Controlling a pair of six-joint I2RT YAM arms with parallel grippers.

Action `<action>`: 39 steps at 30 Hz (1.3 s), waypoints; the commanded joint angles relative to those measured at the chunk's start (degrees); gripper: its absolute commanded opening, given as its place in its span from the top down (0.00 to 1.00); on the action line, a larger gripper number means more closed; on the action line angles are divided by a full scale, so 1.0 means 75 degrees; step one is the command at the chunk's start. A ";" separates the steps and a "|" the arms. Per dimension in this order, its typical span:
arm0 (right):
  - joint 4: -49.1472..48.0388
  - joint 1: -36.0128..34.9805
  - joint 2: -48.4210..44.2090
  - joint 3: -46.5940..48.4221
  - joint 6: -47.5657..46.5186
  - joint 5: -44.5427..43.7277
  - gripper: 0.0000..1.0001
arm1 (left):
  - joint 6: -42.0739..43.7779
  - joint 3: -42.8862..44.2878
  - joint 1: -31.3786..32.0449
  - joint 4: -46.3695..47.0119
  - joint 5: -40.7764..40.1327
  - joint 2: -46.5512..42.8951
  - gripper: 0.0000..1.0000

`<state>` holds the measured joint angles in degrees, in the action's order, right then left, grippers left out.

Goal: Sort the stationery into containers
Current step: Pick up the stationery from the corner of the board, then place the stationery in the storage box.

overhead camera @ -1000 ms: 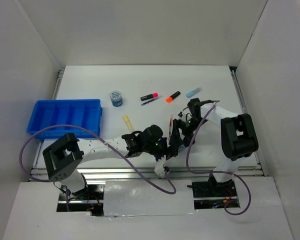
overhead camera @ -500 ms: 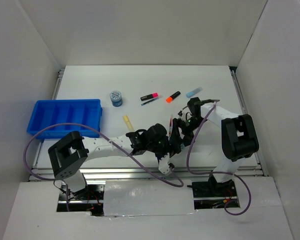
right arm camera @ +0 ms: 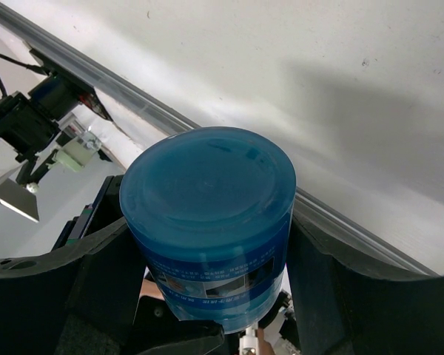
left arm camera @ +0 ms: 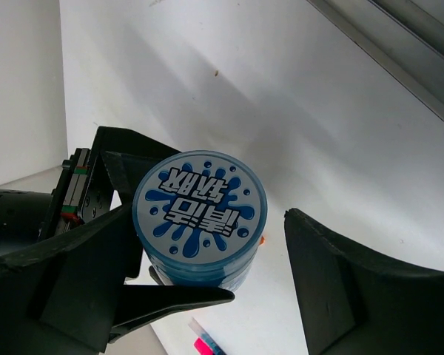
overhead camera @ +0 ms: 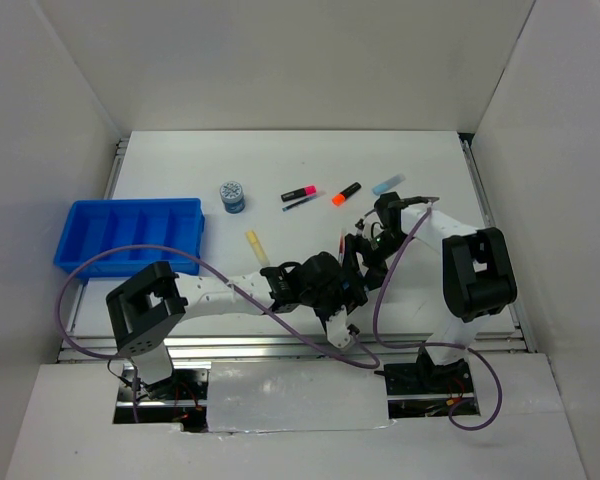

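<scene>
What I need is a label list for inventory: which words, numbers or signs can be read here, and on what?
Blue tub lid, left wrist view: two rows of bold blue Korean letters, upside down; not clear enough to quote.
Same tub's side label, right wrist view: small print, blurred, unreadable.
Second tub, top view: lid print too small to read.
Nothing else legible.

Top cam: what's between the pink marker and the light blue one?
The orange-black marker lies between the pink marker and the light blue marker, as the top view shows.
</scene>
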<state>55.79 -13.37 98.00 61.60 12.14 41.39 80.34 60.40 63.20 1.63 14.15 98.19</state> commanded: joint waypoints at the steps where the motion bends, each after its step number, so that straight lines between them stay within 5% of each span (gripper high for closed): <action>1: 0.0413 0.0001 0.0082 0.0353 0.0010 0.0376 1.00 | -0.0328 0.0231 0.0058 0.0064 0.0000 0.0091 0.09; 18: 0.0507 0.0001 0.0165 0.0399 -0.0154 0.0657 1.00 | -0.0586 0.0361 0.0105 0.0462 -0.0328 0.0408 0.14; 26: 0.0507 0.0001 0.0083 0.0353 -0.0224 0.0763 1.00 | -0.0809 0.0349 0.0116 0.0568 -0.0445 0.0431 0.46; 28: 0.0460 -0.0011 0.0047 0.0317 -0.0236 0.0821 0.86 | -0.0844 0.0325 0.0105 0.0533 -0.0492 0.0373 0.56; 32: 0.0413 0.0059 0.0047 0.0282 -0.0271 0.0845 0.44 | -0.0903 0.0244 0.0198 0.0474 -0.0481 0.0151 0.73; 33: 0.0413 0.0129 0.0047 0.0294 -0.0283 0.0834 0.27 | -0.0903 0.0174 0.0280 0.0463 -0.0481 0.0115 0.76; 39: 0.0249 0.0469 -0.0151 0.0364 -0.0201 0.0564 0.05 | -0.0985 -0.0248 0.0620 0.0556 -0.0434 -0.0436 0.97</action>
<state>56.66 -11.27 99.55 62.30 10.63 44.64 74.43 59.81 66.19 4.14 10.02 99.46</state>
